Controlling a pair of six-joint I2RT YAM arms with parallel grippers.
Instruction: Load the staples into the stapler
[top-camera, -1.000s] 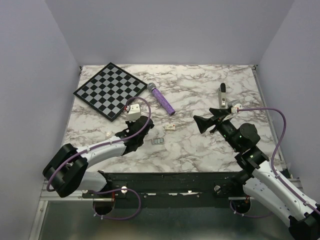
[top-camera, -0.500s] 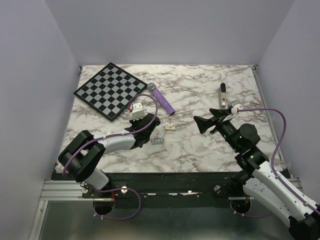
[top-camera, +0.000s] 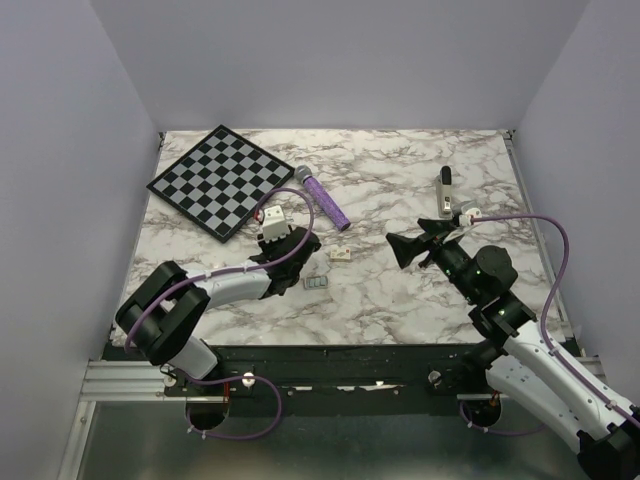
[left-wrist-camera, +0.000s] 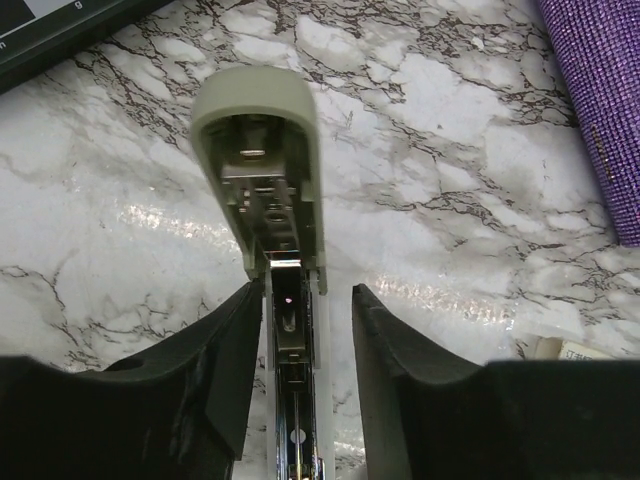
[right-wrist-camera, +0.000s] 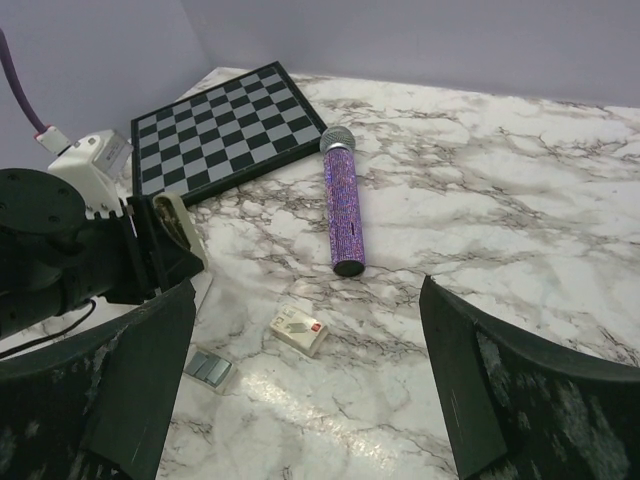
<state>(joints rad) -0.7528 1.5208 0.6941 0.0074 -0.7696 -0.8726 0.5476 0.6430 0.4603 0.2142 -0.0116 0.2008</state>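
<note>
Veined marble tabletop (left-wrist-camera: 450, 150), hinged cream stapler (left-wrist-camera: 262, 150)

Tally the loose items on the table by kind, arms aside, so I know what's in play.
Staplers: 2, the open cream stapler and a grey stapler at the far right
Staples, one small silver-grey cluster: 1
Small cream box: 1
Purple glitter microphone: 1
Chessboard: 1
Total: 6

staples (top-camera: 316, 284) | flat on table (top-camera: 400, 300) | left end effector (top-camera: 305, 242) near
</note>
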